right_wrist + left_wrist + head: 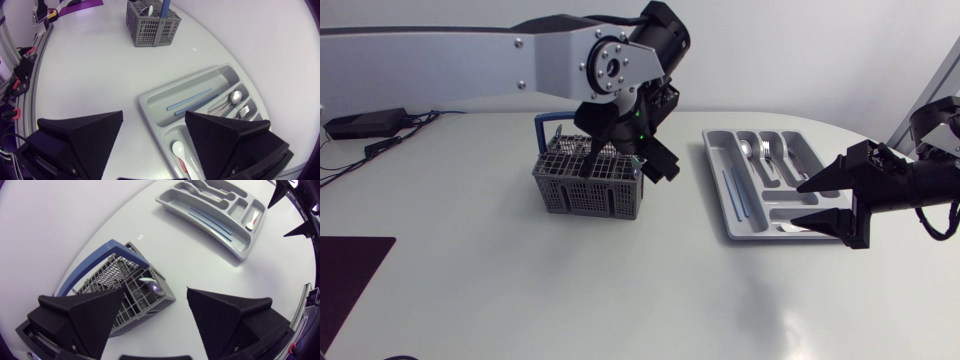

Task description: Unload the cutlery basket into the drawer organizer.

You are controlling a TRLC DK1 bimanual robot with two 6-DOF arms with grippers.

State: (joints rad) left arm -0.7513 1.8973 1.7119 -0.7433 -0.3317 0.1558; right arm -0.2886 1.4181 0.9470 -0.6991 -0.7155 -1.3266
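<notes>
The grey cutlery basket (586,194) with a blue handle (116,250) stands left of the table's middle. My left gripper (625,155) hangs open right over it, one finger above the basket and the other past its right side. A metal utensil tip (150,283) pokes up in the basket between the fingers (95,315). The grey drawer organizer (715,165) lies to the right, holding two blue sticks (192,102), a metal spoon (233,97), a fork (245,111) and a white spoon (180,150). My right gripper (798,205) stands open above the organizer's right end, holding nothing.
A dark mat (345,285) lies at the table's front left corner. A black power brick with cables (365,122) sits at the back left. Bare white tabletop stretches between basket and organizer and along the front.
</notes>
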